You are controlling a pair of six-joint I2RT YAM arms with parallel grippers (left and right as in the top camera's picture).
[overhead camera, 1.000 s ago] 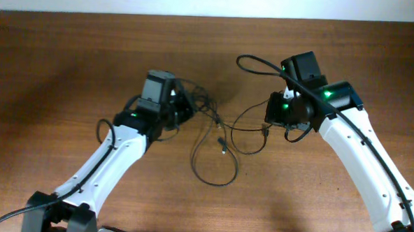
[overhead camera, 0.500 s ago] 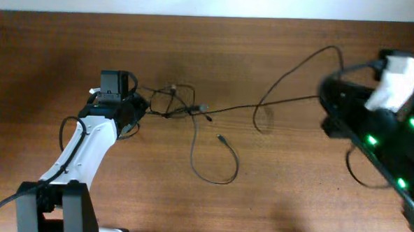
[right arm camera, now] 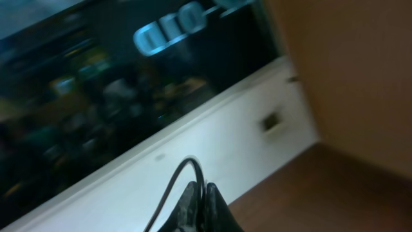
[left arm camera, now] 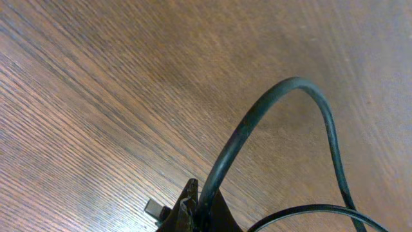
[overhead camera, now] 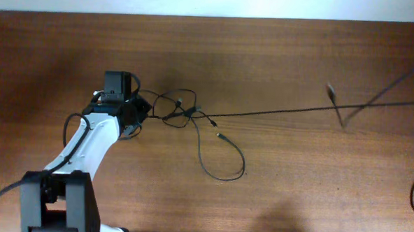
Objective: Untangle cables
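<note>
Cables sit bunched in a small tangle on the wooden table, just beside the left gripper in the left half of the overhead view. From the knot one strand is stretched straight across the table to the right edge. Near that end a small plug shows only as a blur. Another cord falls from the tangle into a loose loop nearer the front edge, with a short plug end lying inside it.

At the left wrist the left gripper is clenched — its tips are pinched on one of the cables, which arcs up over the wood grain and curves back down.

The right gripper is seen only through its own camera. Its fingertips are pressed together on a thin black cord rising from between them — behind it, a blurred white wall and dark glass.
</note>
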